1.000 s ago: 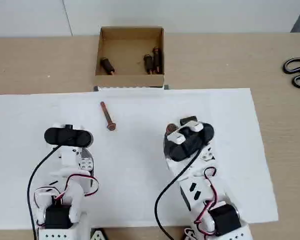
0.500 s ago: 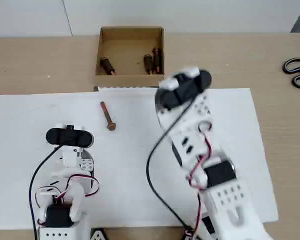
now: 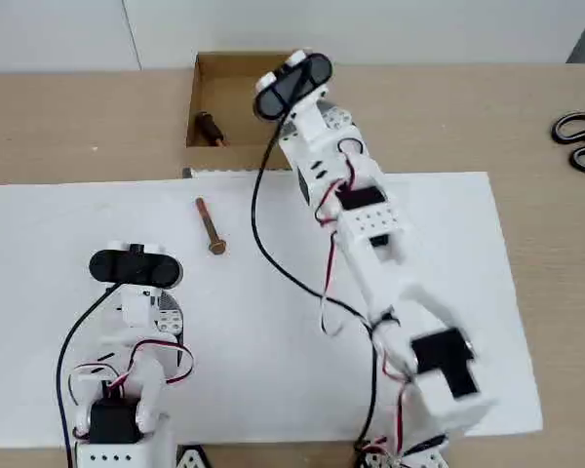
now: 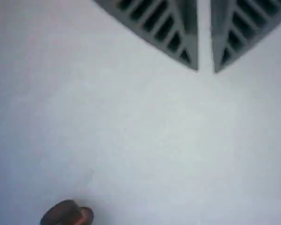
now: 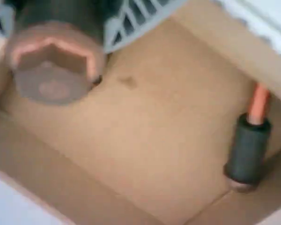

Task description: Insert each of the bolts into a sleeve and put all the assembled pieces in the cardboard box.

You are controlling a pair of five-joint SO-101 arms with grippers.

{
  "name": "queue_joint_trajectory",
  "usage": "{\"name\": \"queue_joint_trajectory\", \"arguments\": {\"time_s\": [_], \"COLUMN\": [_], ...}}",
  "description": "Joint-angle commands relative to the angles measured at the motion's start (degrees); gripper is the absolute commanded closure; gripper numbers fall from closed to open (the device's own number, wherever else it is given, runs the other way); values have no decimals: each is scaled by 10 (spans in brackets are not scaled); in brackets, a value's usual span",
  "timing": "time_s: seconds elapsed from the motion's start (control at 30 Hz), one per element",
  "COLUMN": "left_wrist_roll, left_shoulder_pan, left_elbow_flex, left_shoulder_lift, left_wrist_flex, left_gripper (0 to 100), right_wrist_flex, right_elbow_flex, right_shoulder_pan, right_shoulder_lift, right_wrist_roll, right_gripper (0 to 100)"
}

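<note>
My right gripper (image 5: 61,23) hangs inside the cardboard box (image 3: 203,154), shut on an assembled piece (image 5: 54,70): a dark sleeve with the bolt's hexagonal copper head facing the camera. It is held above the box floor (image 5: 154,122). Another assembled piece (image 5: 247,152) lies in a corner of the box; in the high view one such piece (image 3: 209,127) shows at the box's left side. A loose bolt (image 3: 211,226) lies on the white paper, ahead of my left gripper (image 4: 205,65), which points down at the sheet, shut to a thin slit. The bolt's head (image 4: 67,216) shows in the left wrist view.
The white paper sheet (image 3: 273,331) covers the near half of the wooden table. Black scissors (image 3: 580,136) lie at the far right. The right arm (image 3: 370,234) stretches diagonally over the sheet toward the box.
The right arm has swung from the middle of the paper forward to over the box, carrying the assembled piece. The left arm has not moved.
</note>
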State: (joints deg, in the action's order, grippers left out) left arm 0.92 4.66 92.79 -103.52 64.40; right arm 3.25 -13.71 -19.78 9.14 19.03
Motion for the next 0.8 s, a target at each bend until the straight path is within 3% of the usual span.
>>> {"name": "queue_joint_trajectory", "arguments": {"time_s": [0.0,0.27,0.43,0.67,0.77], "left_wrist_roll": [0,0,0,0,0], "left_shoulder_pan": [0,0,0,0,0], "left_elbow_flex": [-3,-3,-3,-3,-3], "left_shoulder_lift": [-4,-4,-4,-4,-4], "left_wrist_flex": [-14,-14,-14,-13,-13], "left_gripper": [994,994,994,994,994], "right_wrist_flex": [-45,-79,-22,25,26], "right_elbow_flex": [136,315,350,360,360], "right_shoulder_pan": [4,5,-15,-12,-10], "right_shoulder_lift": [79,254,282,294,293], "right_wrist_roll": [22,49,57,56,56], "right_gripper": [995,995,992,795,795]}}
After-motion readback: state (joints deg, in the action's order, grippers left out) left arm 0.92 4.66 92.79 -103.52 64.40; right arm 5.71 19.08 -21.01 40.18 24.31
